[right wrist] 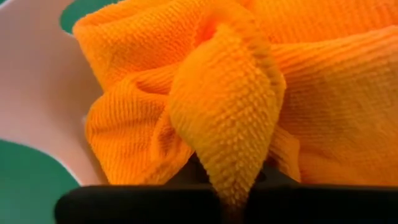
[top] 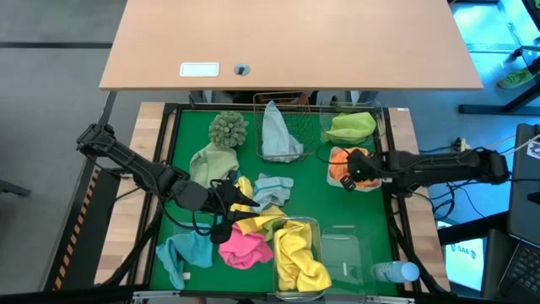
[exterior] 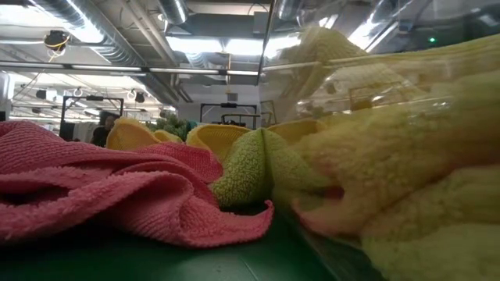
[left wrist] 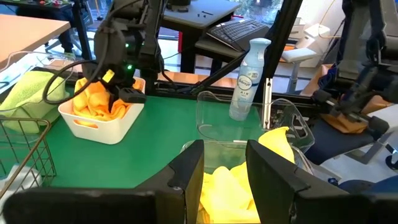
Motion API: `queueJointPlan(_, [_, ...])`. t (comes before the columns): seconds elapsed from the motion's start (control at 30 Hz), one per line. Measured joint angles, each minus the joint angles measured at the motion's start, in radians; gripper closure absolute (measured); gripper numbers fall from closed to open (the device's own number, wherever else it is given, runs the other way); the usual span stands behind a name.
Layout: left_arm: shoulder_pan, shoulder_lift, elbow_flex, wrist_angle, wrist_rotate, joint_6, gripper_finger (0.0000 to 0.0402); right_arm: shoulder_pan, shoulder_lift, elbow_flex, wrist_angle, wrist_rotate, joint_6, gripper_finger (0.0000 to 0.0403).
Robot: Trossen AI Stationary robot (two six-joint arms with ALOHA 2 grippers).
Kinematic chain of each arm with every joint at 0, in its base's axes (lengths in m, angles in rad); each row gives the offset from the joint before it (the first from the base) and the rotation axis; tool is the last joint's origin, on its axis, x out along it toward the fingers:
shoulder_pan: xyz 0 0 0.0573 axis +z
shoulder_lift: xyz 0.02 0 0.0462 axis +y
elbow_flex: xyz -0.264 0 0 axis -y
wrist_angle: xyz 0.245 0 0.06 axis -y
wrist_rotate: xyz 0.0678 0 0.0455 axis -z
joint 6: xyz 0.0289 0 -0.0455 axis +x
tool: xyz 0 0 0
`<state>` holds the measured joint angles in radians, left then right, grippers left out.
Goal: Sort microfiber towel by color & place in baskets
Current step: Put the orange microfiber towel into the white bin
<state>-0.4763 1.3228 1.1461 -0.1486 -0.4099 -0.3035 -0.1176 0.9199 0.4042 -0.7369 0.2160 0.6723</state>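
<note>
My right gripper (top: 353,173) (left wrist: 121,93) is down in a white tray (top: 375,187) of orange towels (top: 339,165), shut on one of them. My left gripper (top: 245,201) (left wrist: 224,180) hovers open over the loose towels at mid-table and touches nothing. It points toward the clear tub (top: 295,226) that holds yellow towels (top: 299,257). Loose on the green mat lie pink (top: 245,247), teal (top: 186,252), pale blue (top: 272,190), yellow (top: 257,224) and pale green (top: 213,160) towels. A grey-blue towel (top: 277,135) sits in the copper wire basket, and a lime one (top: 350,127) in the far clear tub. My right gripper pinches a raised fold of an orange towel (right wrist: 233,155) between its two fingers. The fold runs down into the gap between the fingers (right wrist: 155,202). The rest of the towel lies bunched in the white tray (right wrist: 37,93). The arm reaches in from the table's right.
A sage-green shaggy ball (top: 228,128) lies at the far left of the mat. An empty clear tub (top: 346,253) and a standing bottle (top: 395,272) are at the near right. A spray bottle (left wrist: 245,81) stands in the left wrist view. A wooden table (top: 287,42) stands beyond the mat.
</note>
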Motion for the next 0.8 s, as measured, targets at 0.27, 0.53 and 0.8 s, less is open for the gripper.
queueJointPlan(0.27, [0.0,0.0,0.0,0.0,0.0,0.0,0.0288,-0.021,-0.002,-0.003,0.059,0.009,0.0,0.0382])
queueJointPlan(0.53, [0.0,0.0,0.0,0.0,0.0,0.0,0.0288,-0.021,-0.001,-0.005,0.097,0.01,-0.024,0.032])
queueJointPlan(0.8, [0.0,0.0,0.0,0.0,0.0,-0.001,0.0288,-0.021,0.0,0.066,0.002,-0.049,-0.08,0.0255])
